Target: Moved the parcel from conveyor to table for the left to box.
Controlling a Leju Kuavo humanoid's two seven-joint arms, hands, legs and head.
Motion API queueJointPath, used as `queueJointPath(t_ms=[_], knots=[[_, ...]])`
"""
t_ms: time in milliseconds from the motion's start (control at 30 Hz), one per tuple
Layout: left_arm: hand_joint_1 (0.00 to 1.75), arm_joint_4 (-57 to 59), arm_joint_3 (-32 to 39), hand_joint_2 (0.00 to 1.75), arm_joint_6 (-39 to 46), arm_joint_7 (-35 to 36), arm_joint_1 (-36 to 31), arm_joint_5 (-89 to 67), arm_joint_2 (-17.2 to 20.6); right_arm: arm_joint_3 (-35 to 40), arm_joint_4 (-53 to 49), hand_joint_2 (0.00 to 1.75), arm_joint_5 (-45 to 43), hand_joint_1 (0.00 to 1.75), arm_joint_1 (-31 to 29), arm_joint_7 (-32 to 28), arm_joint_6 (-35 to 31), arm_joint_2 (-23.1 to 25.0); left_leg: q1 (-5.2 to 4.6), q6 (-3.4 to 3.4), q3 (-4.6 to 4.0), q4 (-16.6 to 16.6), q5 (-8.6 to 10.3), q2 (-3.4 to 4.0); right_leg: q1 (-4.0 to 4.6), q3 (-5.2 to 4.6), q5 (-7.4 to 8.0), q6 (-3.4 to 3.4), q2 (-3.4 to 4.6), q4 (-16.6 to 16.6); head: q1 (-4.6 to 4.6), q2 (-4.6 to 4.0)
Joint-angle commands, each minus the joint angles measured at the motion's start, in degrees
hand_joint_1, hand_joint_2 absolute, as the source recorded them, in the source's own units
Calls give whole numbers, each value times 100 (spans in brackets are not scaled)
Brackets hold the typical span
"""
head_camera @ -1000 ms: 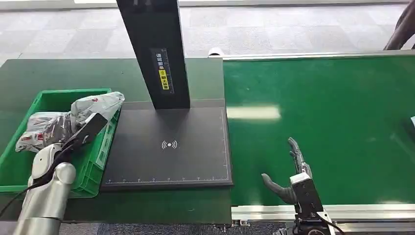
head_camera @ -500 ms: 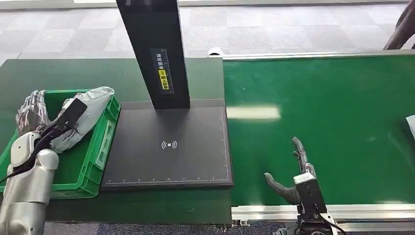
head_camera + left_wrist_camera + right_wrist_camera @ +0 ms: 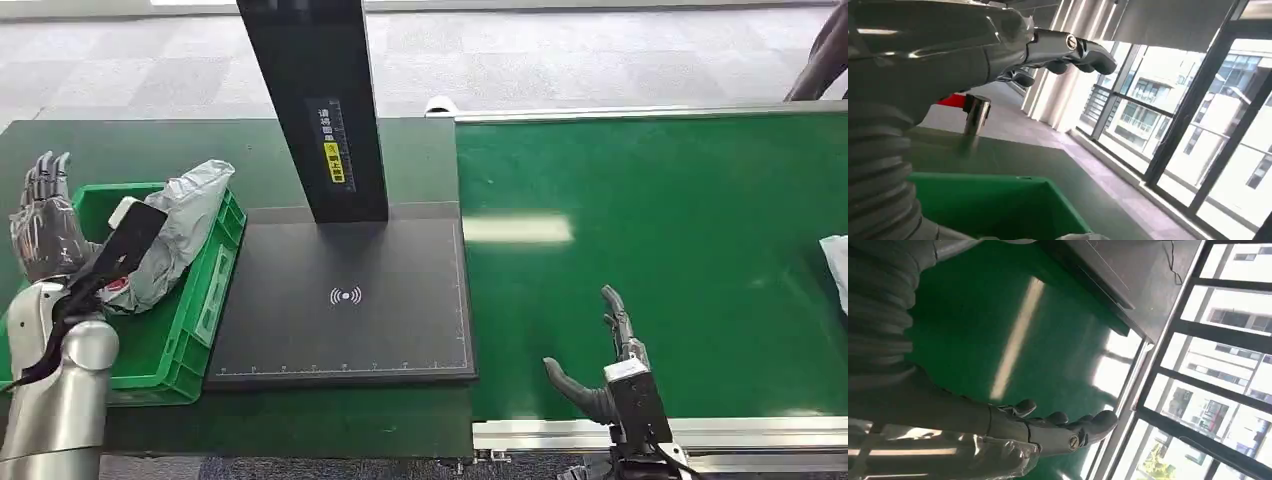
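Note:
A grey plastic parcel (image 3: 178, 232) lies in the green box (image 3: 196, 318) at the table's left, leaning on the box's right wall. My left hand (image 3: 42, 222) is raised over the box's left edge with its fingers spread and holds nothing; the left wrist view shows its fingers (image 3: 1074, 49) above the box rim (image 3: 998, 196). Low over the green conveyor belt (image 3: 680, 200), near its front rail, my right hand (image 3: 598, 362) is open and empty, with its fingers (image 3: 1068, 426) stretched out. A white parcel (image 3: 835, 262) peeks in at the belt's right edge.
A black scanner pad (image 3: 345, 300) lies between the box and the belt, and a black post (image 3: 315, 100) rises from its back edge. The dark green table (image 3: 120, 150) reaches behind the box. A silver rail (image 3: 760, 432) runs along the belt's front.
My left hand has let go of the grey parcel, which now lies in the box, and has drawn back to the left and risen. The white parcel has crept in from the right.

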Motion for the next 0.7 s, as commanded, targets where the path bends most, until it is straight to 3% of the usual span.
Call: queueJointPath(t_ms=[33,200,333,533,700], knots=[[0,-1064,-309,175,-227,-458,401,876,-336,-88,115,175,-59,0,-66,-38,-56,-53,1,8,9,-5,1,-7,3,13,-1,-7,-10,-5,0,0],[0,-1135,-362,175,-256,-605,480,1146,-406,-60,152,175,-60,0,-134,-40,-54,-65,0,12,10,-7,1,-4,2,15,1,-4,-7,-11,0,0],[0,-1171,-358,175,-208,-1363,551,2340,-615,103,252,175,-138,0,-242,-69,-73,-162,0,9,10,-6,0,0,2,16,1,-3,-3,-9,-2,0],[0,-506,-989,175,-1715,-2416,1074,4666,-911,453,313,175,-258,0,-169,-188,-85,-272,-4,9,23,-15,2,-2,-2,27,2,-3,-4,-15,-2,0],[0,-345,-1109,175,-1696,-2572,1115,4834,-867,529,307,175,-296,0,-161,-209,-113,-310,-4,6,14,-10,1,-3,-3,17,0,-3,-4,-9,0,0]])
